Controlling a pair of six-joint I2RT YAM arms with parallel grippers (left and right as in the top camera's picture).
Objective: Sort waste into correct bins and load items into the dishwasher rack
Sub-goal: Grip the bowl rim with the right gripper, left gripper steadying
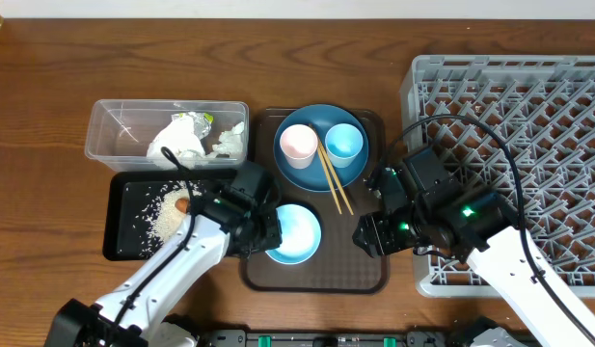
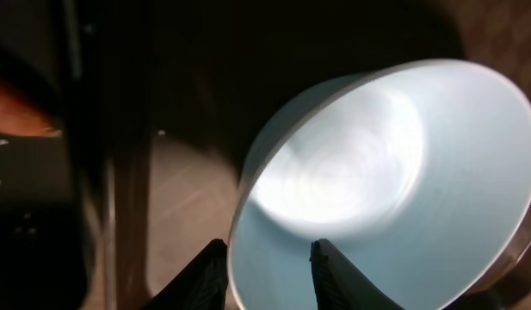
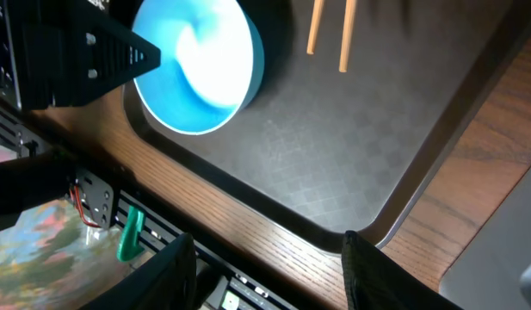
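Left claw (image 2: 267,250) narrow, straddling blue bowl (image 2: 403,172) rim; can't tell if clamped. Right claw (image 3: 269,245) wide, empty, over brown tray (image 3: 334,155) corner.

Wooden table (image 1: 46,96): rack (image 1: 548,116), tub (image 1: 98,145), black tray (image 1: 113,226), brown tray (image 1: 326,275).

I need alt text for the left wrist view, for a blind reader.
A light blue bowl fills the right side; the left pincer straddles its near rim, one finger outside and one inside. Behind it lies a dark tray.
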